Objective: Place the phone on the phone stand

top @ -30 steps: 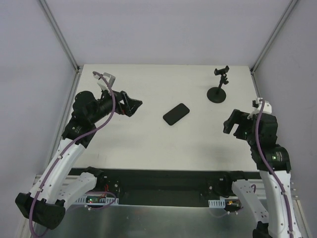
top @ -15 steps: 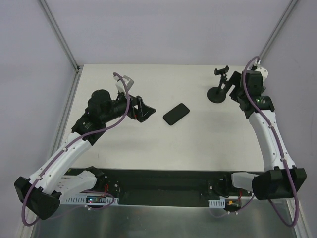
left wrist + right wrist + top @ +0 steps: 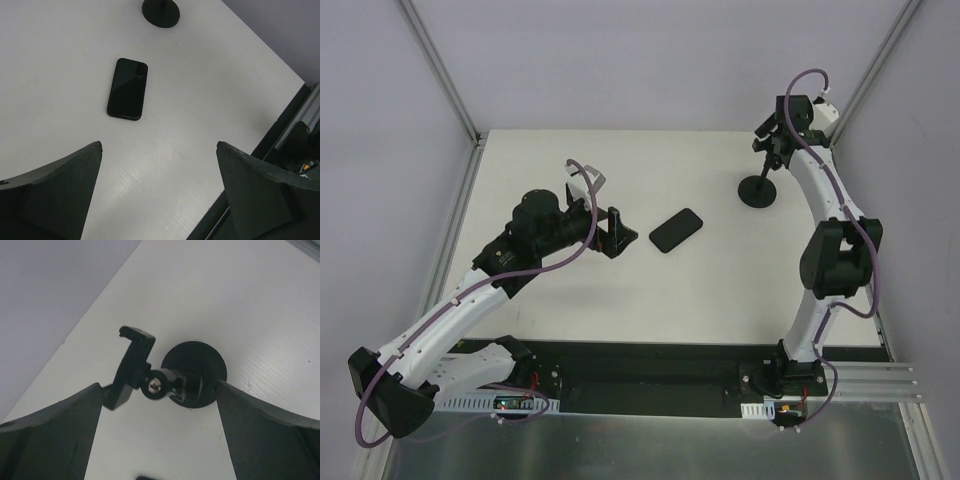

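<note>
So your left hand (image 3: 618,233) is wide open with nothing in it. It's hanging high over the counter (image 3: 570,290) just left of the phone (image 3: 676,230), fingers pointed at it but not touching. From the left wrist cam the phone (image 3: 128,88) lies flat on the counter, out ahead of both fingers and well past the tips. The round base of the phone stand (image 3: 160,11) shows beyond it at the top edge. The phone's sitting roughly mid-counter, apart from the stand, so it's not on it yet

Your right hand (image 3: 775,145) is open too and empty, reaching out to the far right corner, up over the top of the phone stand (image 3: 758,190), which is upright on its disc base. The right wrist cam looks down on it: clamp bracket tilted off to the left of the stem joint, disc base underneath. The stand (image 3: 197,372) is framed between the two fingers, which aren't touching it as far as I can see
</note>
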Available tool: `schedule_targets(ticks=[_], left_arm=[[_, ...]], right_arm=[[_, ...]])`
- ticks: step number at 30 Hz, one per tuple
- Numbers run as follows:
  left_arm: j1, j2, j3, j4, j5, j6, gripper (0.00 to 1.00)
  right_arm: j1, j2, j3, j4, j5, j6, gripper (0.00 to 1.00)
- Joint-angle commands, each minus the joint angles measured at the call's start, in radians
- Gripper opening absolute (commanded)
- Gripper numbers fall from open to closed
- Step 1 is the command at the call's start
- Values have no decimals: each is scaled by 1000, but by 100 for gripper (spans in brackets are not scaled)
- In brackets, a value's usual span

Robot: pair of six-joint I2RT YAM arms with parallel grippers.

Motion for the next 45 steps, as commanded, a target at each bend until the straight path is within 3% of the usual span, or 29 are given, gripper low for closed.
schedule_targets(ticks=[1,5,8,17,20,26,34,45], left_arm=[[-23,1,6,11,-53,36,95],[-29,-4,-4,13,-76,37,95],[-32,-7,-10,18,-79,41,95],[-40,19,-14,21,-70,36,95],[-40,19,-14,21,-67,36,95],[-40,24,-14,19,-65,37,95],[-40,16,-11,19,-56,39,95],[-40,27,-2,19,-18,33,95]], right_arm=[[3,142,217,-82,88,95,96],[6,276,364,-179,71,107,99],[11,294,371,-194,72,135,87],[17,292,361,-260,89,187,73],[14,295,366,-279,86,179,62],[14,269,364,-268,71,75,53],[-6,214,312,-242,-75,-172,27],[-43,120,252,-283,-280,-428,1]])
